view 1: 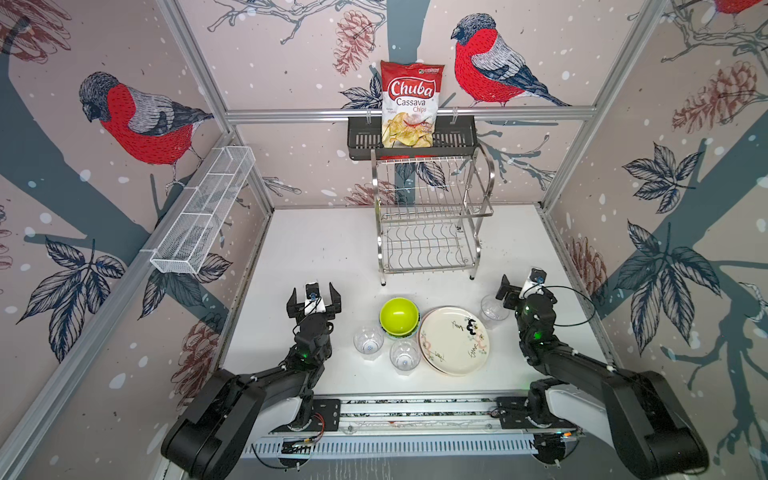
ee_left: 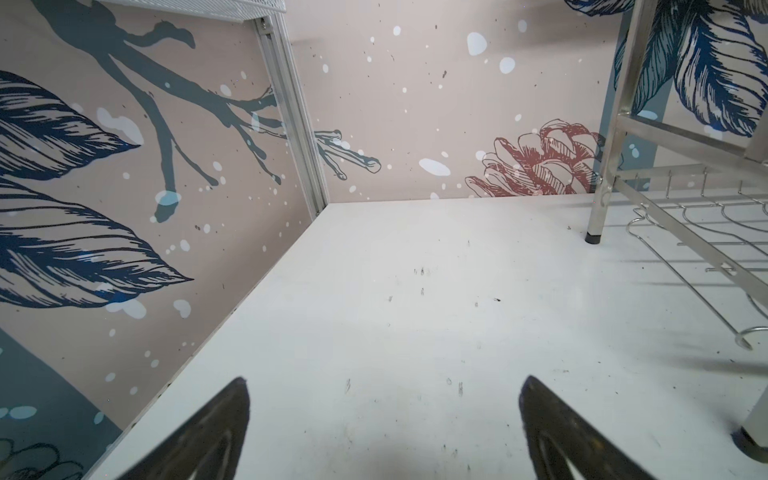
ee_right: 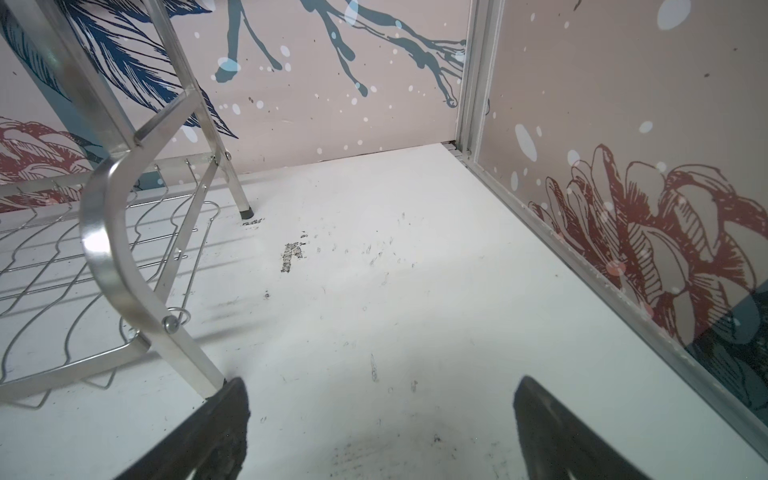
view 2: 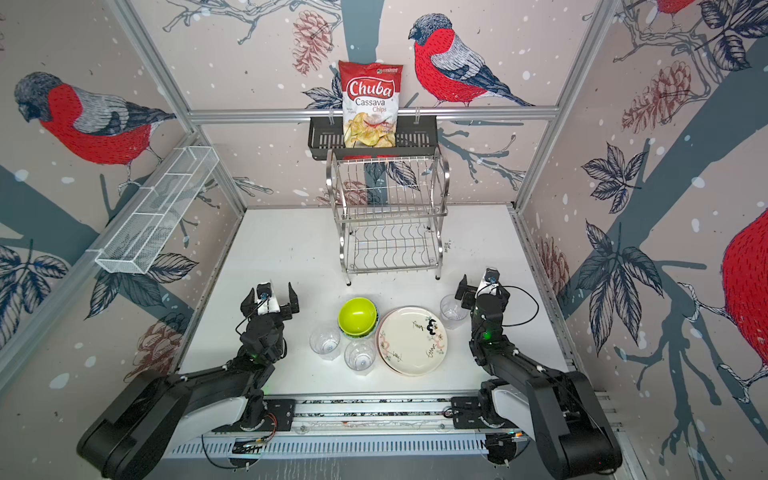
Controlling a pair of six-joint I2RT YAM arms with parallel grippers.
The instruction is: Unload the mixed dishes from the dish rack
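Note:
The dish rack [view 1: 428, 216] [view 2: 390, 216] stands at the back of the white table with both wire tiers bare. The mixed dishes sit on the table in front of it. A lime bowl [view 1: 399, 314] [view 2: 356, 314] tops a small bowl stack, and a cream doodled plate [view 1: 454, 338] [view 2: 412, 338] tops a plate stack. Clear tumblers stand at left [view 1: 368, 341], front [view 1: 404, 353] and right [view 1: 494, 307]. My left gripper [view 1: 312, 288] [ee_left: 384, 380] is open over bare table, left of the dishes. My right gripper [view 1: 521, 282] [ee_right: 382, 381] is open beside the rack's leg [ee_right: 108, 232], holding nothing.
A red-and-white chips bag [view 1: 411, 104] stands in a black slotted basket [view 1: 361, 141] hung on the back rail above the rack. A long white wire-mesh tray [view 1: 203, 212] hangs on the left wall. Patterned walls close in three sides of the table.

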